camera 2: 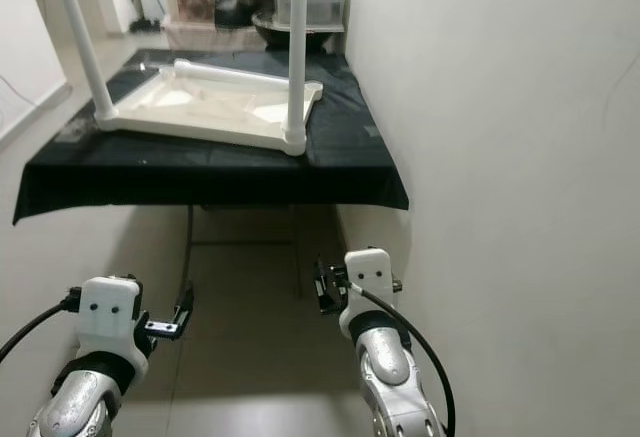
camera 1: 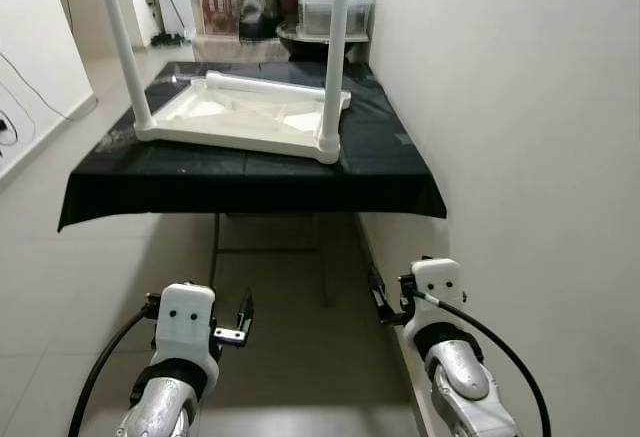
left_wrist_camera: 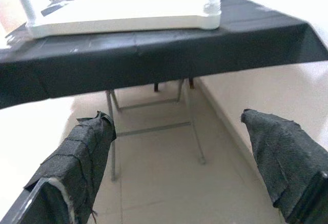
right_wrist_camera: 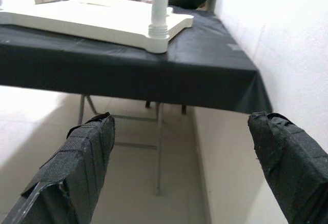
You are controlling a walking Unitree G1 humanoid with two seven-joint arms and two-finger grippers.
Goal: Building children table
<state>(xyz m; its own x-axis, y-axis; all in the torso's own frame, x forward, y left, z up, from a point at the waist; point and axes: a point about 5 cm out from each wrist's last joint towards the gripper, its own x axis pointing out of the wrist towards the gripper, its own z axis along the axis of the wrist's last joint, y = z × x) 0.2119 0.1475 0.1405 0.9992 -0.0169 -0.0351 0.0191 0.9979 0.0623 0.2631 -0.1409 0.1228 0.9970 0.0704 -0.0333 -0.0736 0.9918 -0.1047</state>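
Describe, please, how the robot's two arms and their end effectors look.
Both arms are silver metal with black ring joints, white box-shaped wrist housings and looping black cables. The left end effector and the right end effector each have two long black fingers wrapped in dark woven fabric, frayed at the edges.

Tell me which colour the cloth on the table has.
Black; the cloth shows best in the left eye view.

Smooth white plastic tabletop (camera 1: 245, 117) lies on matt black cloth (camera 1: 250, 172); woven fabric wraps the finger pads (right_wrist_camera: 84, 157); glossy floor tiles (camera 1: 290, 357).
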